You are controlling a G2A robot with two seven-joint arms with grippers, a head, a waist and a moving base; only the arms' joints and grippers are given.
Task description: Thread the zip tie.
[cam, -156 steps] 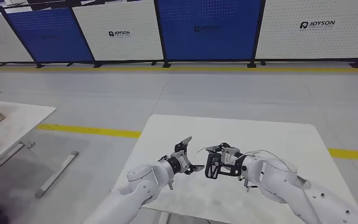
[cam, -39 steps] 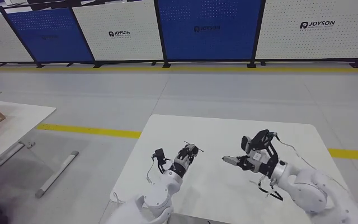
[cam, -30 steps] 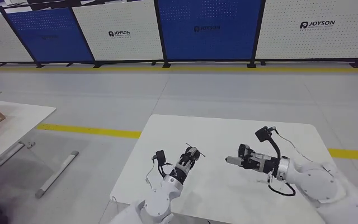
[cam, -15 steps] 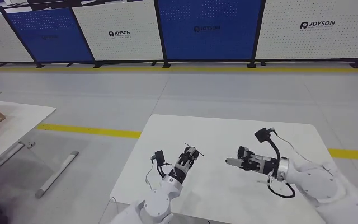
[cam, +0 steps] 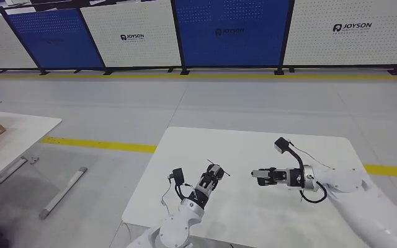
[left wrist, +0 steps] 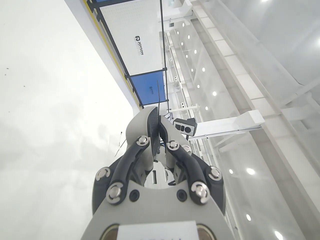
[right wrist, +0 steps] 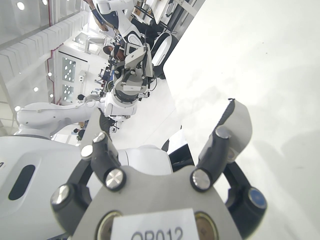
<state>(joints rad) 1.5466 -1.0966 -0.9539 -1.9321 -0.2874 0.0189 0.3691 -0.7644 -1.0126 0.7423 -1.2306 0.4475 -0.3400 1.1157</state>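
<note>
The zip tie (left wrist: 158,96) is a thin black strap. It sticks out past the fingertips of my left gripper (left wrist: 158,119), which is shut on it. From above, that gripper (cam: 213,174) is held over the near left part of the white table (cam: 248,141), with the zip tie (cam: 218,167) poking out toward the right. My right gripper (right wrist: 165,116) stands open with nothing between its fingers. It hovers near the table's middle (cam: 256,174), pointing at the left gripper (right wrist: 136,63) across a short gap.
The table's near edge runs just below both arms, its left edge close beside the left arm. A second white table (cam: 18,133) stands at the far left across open floor. Blue and white panels (cam: 229,31) line the back.
The grippers, close together five seconds ago, now stand apart. Since then the right wrist rolled and stretched out level, its gripper facing the left one. The left gripper rose slightly.
</note>
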